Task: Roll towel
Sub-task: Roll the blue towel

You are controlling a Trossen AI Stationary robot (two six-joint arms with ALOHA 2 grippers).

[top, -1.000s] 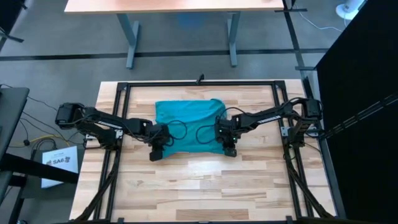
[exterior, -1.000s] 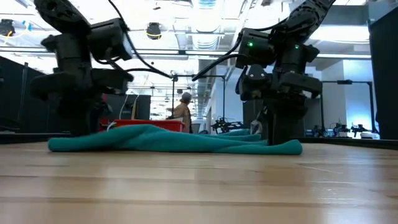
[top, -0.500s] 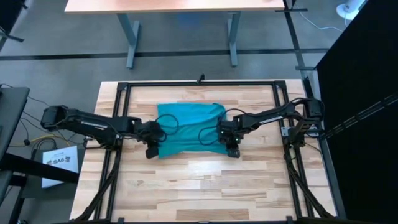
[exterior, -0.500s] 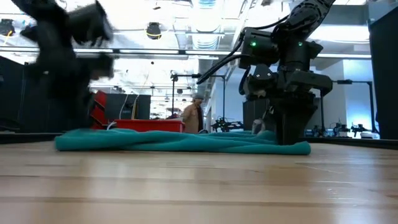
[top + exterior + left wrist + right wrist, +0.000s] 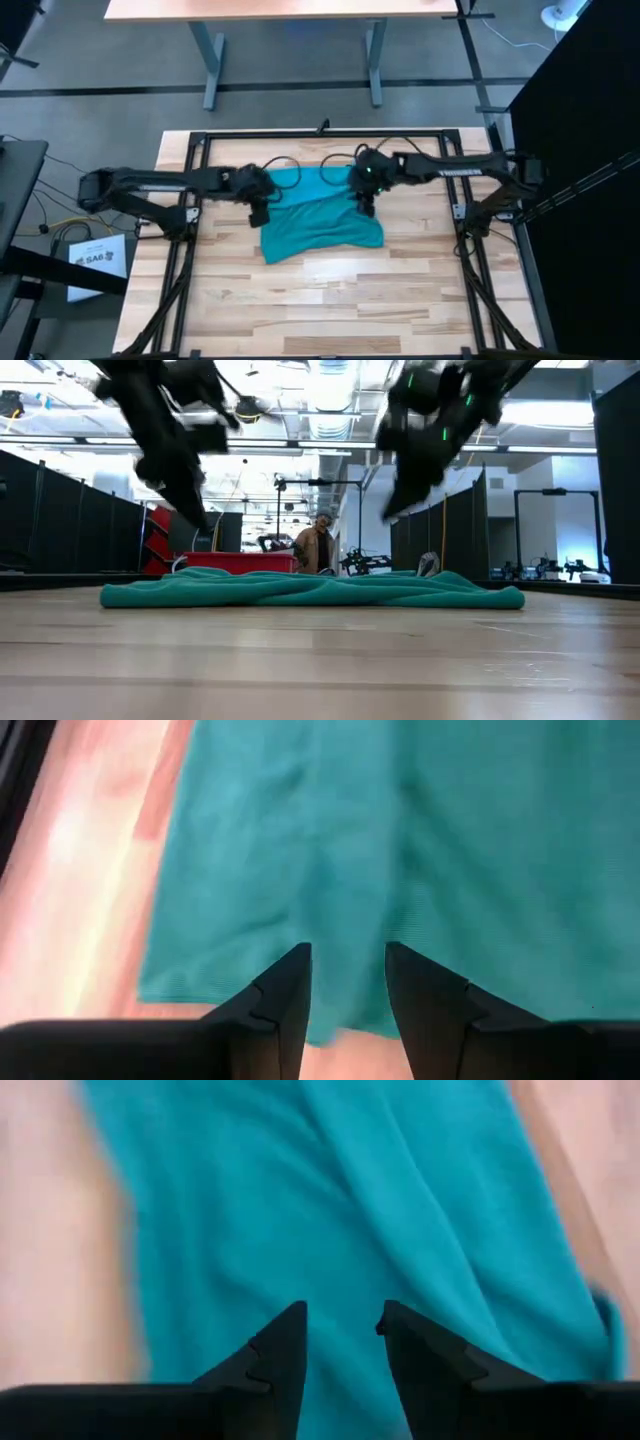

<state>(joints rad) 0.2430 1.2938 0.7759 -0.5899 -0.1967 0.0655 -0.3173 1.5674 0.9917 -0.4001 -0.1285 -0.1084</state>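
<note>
Right now the plain teal soft cloth towel (image 5: 318, 222) lies flat and rumpled mid wooden surface (image 5: 330, 300). My left pincer (image 5: 347, 982) and right pincer (image 5: 341, 1335) hover above its left and right sides, fingers slightly parted, gripping nothing.

My teal towel (image 5: 318, 222) lies unrolled and loosely rumpled on the wooden table (image 5: 300, 300), a long soft cloth with shallow folds, spread between the table's middle and its far edge, its near edge slanting and its right near corner bulging outward.
</note>
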